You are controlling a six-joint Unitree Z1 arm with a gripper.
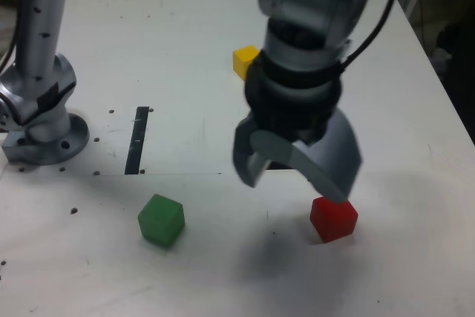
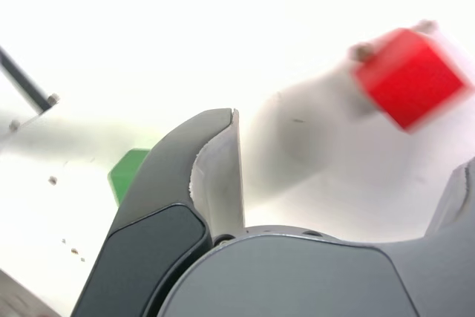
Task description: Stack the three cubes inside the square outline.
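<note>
From the exterior view, I have the gripper [image 1: 297, 176] hanging over the white table [image 1: 148, 50] with its jaws spread wide and nothing between them. The red cube [image 1: 334, 218] sits just below and a little to the exterior view's right of the nearer jaw tip; whether the tip touches it I cannot tell. The green cube [image 1: 161, 220] lies well apart toward the exterior view's left, and the yellow cube [image 1: 246, 60] peeks out behind the wrist, farther back. I can see a thin black strip [image 1: 137, 140], but the square outline is not visible to me, probably hidden behind the arm.

In the wrist view, the red cube [image 2: 412, 76] is blurred and off to one side of the open claw rather than centred in it, and the green cube [image 2: 126, 174] shows partly behind one finger [image 2: 215, 176].

I judge these blocks light, rigid and matte, so not slippery and not fragile. I would take the red one across two opposite flat faces, about mid-height, after squaring the jaws to its sides, since it sits turned at an angle
</note>
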